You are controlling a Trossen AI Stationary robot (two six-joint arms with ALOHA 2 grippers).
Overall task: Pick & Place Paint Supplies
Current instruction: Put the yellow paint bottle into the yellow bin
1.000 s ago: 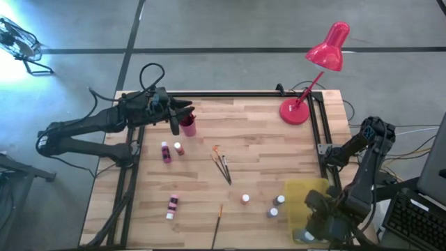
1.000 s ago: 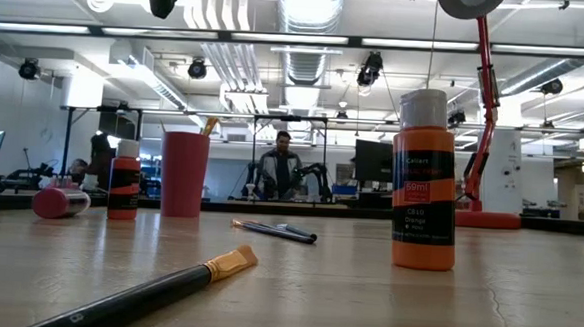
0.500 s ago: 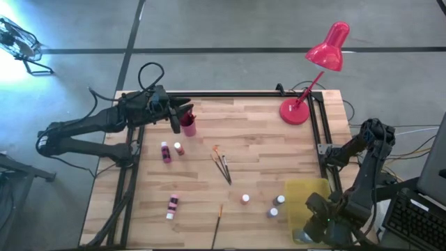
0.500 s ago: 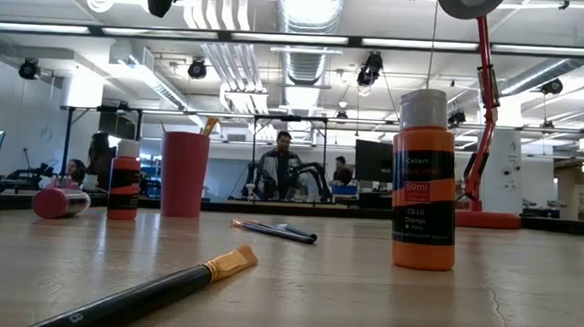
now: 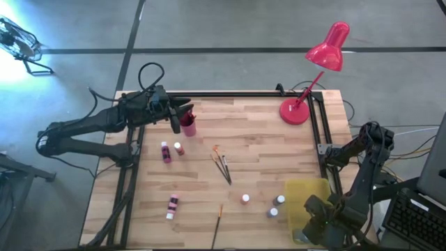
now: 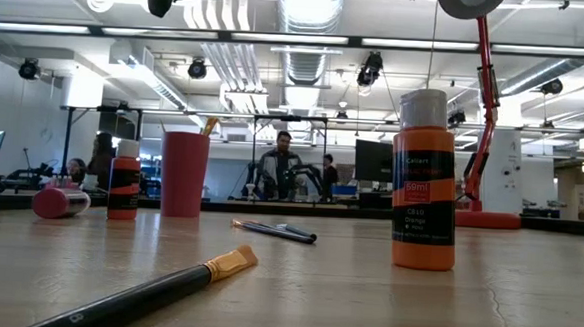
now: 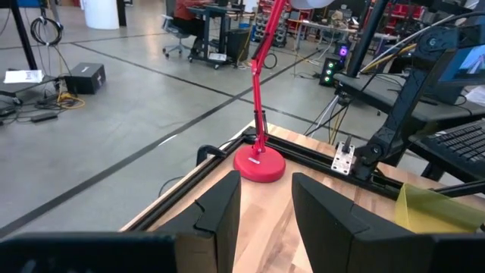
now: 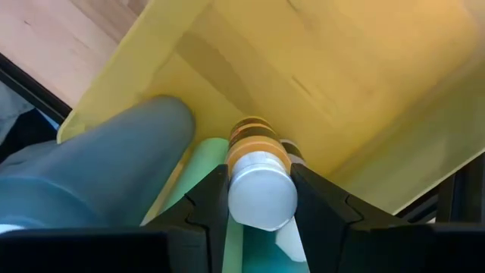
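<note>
The left gripper (image 5: 182, 111) hangs over the wooden table's (image 5: 258, 153) ten o'clock corner, directly above the tall red plastic cup (image 5: 188, 125), its dark fingers (image 7: 220, 216) parted a little with nothing between them in the left wrist view; a brush tip pokes out of the cup in the low view; toward five o'clock of that gripper lie a magenta paint bottle (image 5: 166, 153) on its side and a small orange bottle with a white cap (image 5: 178, 148), both near but apart from it; farther down at seven o'clock of the table lies another pink bottle (image 5: 171, 206); at the centre rests a loose bundle of thin dark-handled paintbrushes (image 5: 222, 166), and a single brush with an orange ferrule (image 5: 217, 222) lies at six o'clock near the front edge; a white-capped bottle (image 5: 245, 199) stands right of it, then two purple bottles (image 5: 277, 206) just beside the flat yellow plastic tray (image 5: 306, 192); the red desk lamp (image 5: 317, 70) stands at one o'clock; the right gripper (image 5: 317, 224) is down over the tray at five o'clock, its fingers (image 8: 318, 201) closed partway on an orange-labelled bottle with a white cap (image 8: 258, 171), which sits squarely between them, with a large blue bottle (image 8: 114, 174) and a green bottle (image 8: 208, 171) lying in the tray alongside it.
</note>
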